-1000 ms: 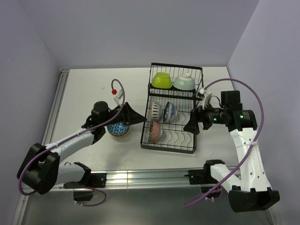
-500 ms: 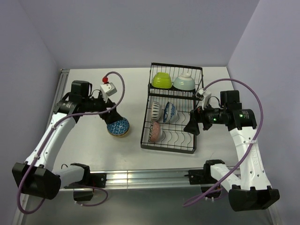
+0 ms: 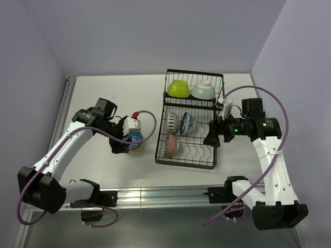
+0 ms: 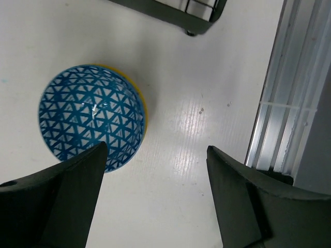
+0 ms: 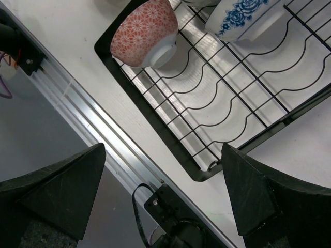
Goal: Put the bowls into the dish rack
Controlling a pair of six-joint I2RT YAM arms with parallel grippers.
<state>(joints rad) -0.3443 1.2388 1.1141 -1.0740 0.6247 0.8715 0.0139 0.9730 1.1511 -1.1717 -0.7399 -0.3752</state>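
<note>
A blue triangle-patterned bowl [image 3: 136, 139] sits upright on the table left of the black wire dish rack [image 3: 186, 161]. In the left wrist view the bowl [image 4: 92, 116] lies just beyond my left finger. My left gripper [image 3: 120, 145] is open and empty beside it [image 4: 155, 199]. The rack holds a lime green bowl [image 3: 178, 89], a pale mint bowl [image 3: 204, 90], a striped bowl [image 3: 170, 123], a blue floral bowl [image 3: 186, 123] and a red patterned bowl [image 3: 171, 145]. My right gripper [image 3: 211, 136] hovers open and empty over the rack's near right side [image 5: 163, 191].
An aluminium rail [image 3: 155, 195] runs along the table's near edge and shows in both wrist views [image 4: 289, 103] [image 5: 98, 129]. Another rail [image 3: 63, 111] runs along the left edge. Purple cables loop from both arms. The rack's near right slots [image 5: 243, 98] hold nothing.
My left arm swung away to the far left, then came back down beside the blue bowl with the gripper open. The right arm has hardly moved.
</note>
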